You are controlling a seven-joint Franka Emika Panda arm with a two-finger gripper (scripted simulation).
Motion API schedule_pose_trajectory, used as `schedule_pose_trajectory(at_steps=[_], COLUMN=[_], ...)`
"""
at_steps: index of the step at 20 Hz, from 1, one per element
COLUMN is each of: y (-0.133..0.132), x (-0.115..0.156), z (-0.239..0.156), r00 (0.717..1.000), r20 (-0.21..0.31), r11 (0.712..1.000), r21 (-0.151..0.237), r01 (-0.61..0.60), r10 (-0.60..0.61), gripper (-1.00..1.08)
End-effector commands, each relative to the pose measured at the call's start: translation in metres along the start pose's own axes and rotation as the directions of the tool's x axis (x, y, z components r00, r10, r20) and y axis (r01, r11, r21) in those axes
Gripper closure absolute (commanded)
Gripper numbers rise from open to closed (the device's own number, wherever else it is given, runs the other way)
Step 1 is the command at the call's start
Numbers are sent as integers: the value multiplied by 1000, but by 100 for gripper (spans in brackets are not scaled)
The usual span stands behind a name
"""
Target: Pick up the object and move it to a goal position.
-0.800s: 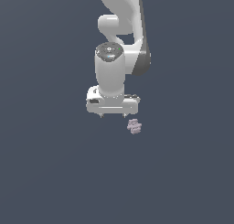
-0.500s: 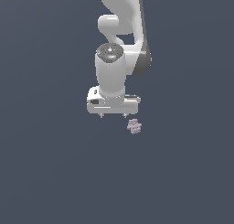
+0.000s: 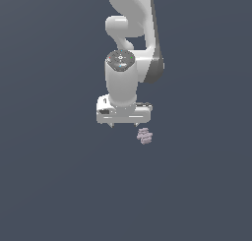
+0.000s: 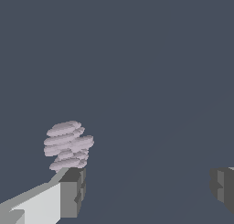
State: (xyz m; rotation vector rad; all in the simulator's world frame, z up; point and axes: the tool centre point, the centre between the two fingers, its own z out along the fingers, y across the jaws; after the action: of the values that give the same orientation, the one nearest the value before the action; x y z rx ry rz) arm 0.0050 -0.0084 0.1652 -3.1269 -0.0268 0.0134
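Mauve-grey and lumpy, the object (image 3: 144, 135) lies on the flat dark slate-blue tabletop (image 3: 59, 186), just below and toward the exterior view's right of the white robot hand. It is a small stack of pale ridges piled one on another, much smaller than the arm's end piece beside it. Nothing is touching it in the exterior view; a thin strip of bare surface shows between its top and the underside of the hand.

The pincer (image 3: 123, 123) hangs from the white Panda arm (image 3: 129, 33), which comes down from the top of the exterior view and ends in a wide pale block with short tips pointing down. In the wrist view the pincer (image 4: 146, 191) is spread wide: one grey-tipped finger (image 4: 71, 191) shows at one side of the picture and the other finger (image 4: 222, 184) at the opposite edge, with a broad stretch of bare tabletop between them. Nothing is held between them.

In the wrist view the object (image 4: 67, 145) sits just beyond the tip of the first finger, very close to it, outside the gap between the two fingers rather than inside it. Whether the fingertip actually touches the lowest ridge cannot be told from this angle.
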Motion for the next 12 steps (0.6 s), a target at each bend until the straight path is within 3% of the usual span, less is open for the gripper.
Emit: schedule_pose_trajectory(at_steps=[1, 12], y=[0, -20], x=[0, -2], z=[0, 16], r00=[1000, 987], r20=[0, 1], r11=[1000, 987], r21=[0, -9], r01=[3, 158], r10=[-3, -158], gripper=[-92, -92])
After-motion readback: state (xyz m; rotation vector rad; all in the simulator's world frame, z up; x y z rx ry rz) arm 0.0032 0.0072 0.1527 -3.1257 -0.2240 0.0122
